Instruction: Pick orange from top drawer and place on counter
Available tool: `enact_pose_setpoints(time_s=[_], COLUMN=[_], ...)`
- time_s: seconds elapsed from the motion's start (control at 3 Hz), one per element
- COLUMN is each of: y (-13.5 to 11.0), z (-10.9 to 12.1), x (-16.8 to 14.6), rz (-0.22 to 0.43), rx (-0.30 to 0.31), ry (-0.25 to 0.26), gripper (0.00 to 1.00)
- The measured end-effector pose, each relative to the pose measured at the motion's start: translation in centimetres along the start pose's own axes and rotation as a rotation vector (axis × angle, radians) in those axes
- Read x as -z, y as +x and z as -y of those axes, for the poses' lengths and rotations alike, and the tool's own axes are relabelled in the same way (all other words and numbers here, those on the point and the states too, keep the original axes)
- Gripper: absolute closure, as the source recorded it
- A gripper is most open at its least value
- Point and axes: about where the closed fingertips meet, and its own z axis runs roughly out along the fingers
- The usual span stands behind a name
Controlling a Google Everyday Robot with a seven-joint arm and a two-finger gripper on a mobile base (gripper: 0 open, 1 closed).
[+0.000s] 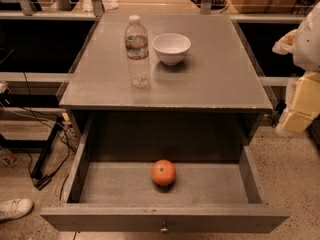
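The orange [163, 172] is a small round orange-red fruit lying on the floor of the top drawer [165, 219], near its middle. The drawer is pulled fully out toward me, with a small metal knob [164, 228] on its front panel. The grey counter [215, 79] is the flat cabinet top above it. My gripper [299, 104] shows as cream and white parts at the right edge of the view, beside the counter's right front corner, well above and to the right of the orange. It holds nothing that I can see.
A clear plastic water bottle [137, 51] stands on the counter left of centre, with a white bowl [171, 48] just to its right. Cables [45, 149] and a white shoe [15, 208] lie on the floor to the left. Shelving runs behind the cabinet.
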Motion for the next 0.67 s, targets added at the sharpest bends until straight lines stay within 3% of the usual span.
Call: enact_pose_setpoints(time_s=[0.33,0.67], y=[0.0,-1.2], z=[0.0,-0.1], x=[0.0,-0.1], rz=[0.000,-0.018], rx=[0.000,0.014], ry=[0.000,0.048], gripper=[0.00,0.00])
